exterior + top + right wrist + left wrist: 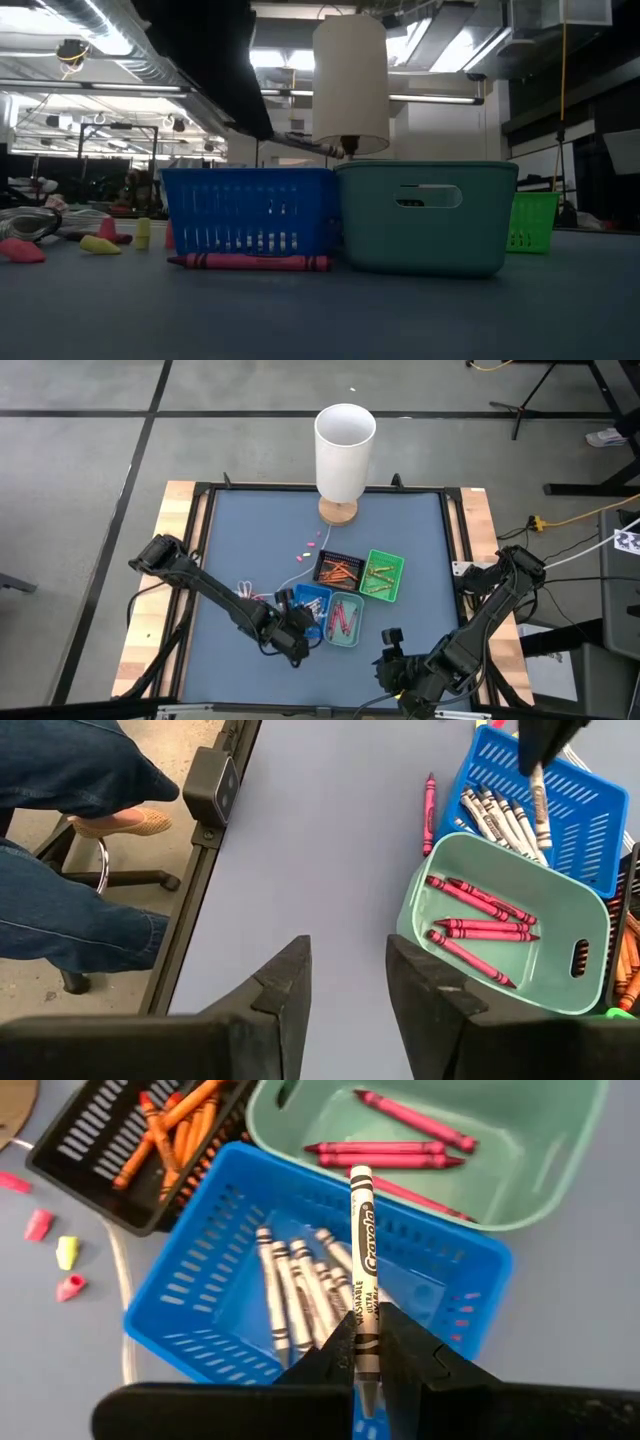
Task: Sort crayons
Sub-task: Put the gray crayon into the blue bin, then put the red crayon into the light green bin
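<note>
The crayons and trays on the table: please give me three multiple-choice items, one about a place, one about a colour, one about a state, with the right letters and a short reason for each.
1. Where does the loose pink crayon lie?
A. on the table beside the blue tray
B. inside the green tray
C. under the white cylinder

2. What colour are the crayons in the black tray?
A. white
B. orange
C. pink

3. What is the state of the left gripper?
A. open and empty
B. shut on a pink crayon
C. shut on a white crayon

Key: 1 A, the right wrist view shows it on the mat next to the blue tray. 2 B, the left wrist view shows orange crayons there. 3 C, its jaws clamp the white crayon above the blue tray.
</note>
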Motion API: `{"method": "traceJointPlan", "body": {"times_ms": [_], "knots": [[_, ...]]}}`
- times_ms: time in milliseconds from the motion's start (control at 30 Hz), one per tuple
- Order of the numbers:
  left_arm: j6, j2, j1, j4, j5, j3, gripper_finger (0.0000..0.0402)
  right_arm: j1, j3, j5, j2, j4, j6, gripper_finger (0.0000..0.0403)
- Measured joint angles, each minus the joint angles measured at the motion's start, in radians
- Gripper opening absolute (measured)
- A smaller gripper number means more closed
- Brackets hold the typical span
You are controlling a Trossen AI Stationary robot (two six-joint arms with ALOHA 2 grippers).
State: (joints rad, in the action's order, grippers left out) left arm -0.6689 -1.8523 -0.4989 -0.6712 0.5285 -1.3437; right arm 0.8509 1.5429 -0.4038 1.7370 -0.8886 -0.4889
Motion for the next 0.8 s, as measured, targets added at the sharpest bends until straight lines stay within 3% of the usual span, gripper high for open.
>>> {"method": "traceJointPlan", "body": {"times_ms": [400, 600, 800], "knots": [[-0.032, 0.002, 0.048, -0.002, -0.079, 0.0, 0.0078, 0.0, 0.0, 0.0, 0.0, 0.0, 0.0, 0.0128], [-0.037, 0.038, 0.028, 0.011, -0.172, 0.0, 0.008, 0.0, 0.0, 0.0, 0.0, -0.001, 0.0, 0.0128], [-0.061, 0.057, -0.065, 0.048, -0.177, 0.0, 0.0078, 0.0, 0.0, 0.0, 0.0, 0.0, -0.002, 0.0128]]}}
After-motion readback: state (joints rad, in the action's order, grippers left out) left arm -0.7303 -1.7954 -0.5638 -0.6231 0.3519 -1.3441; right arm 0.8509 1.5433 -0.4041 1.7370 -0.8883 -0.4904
